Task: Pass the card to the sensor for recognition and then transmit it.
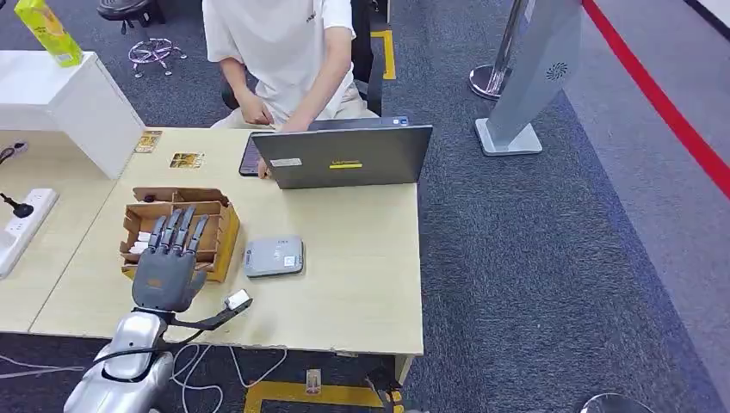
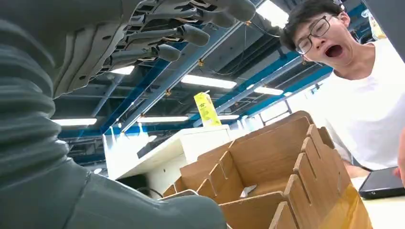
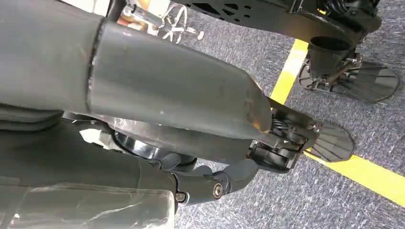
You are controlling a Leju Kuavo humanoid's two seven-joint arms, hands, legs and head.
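A slotted cardboard box [image 1: 219,237] stands on the wooden table [image 1: 361,284], with a few small white things lying in one compartment. My left hand [image 1: 168,262] hovers over the box, its fingers [image 1: 176,228] stretched forward and apart, holding nothing. The left wrist view has that hand [image 2: 86,57] above the box [image 2: 267,176], with a small white thing [image 2: 247,191] deep in one compartment. A flat grey sensor [image 1: 274,256] lies just right of the box. My right hand [image 3: 167,95] hangs beside my body over the floor, with nothing in it.
A person in a white shirt [image 1: 284,43] sits behind a grey laptop [image 1: 344,157], next to a dark phone [image 1: 249,156]. Two printed cards [image 1: 187,160] lie near a white shelf [image 1: 60,95]. A power strip [image 1: 21,225] lies at the left.
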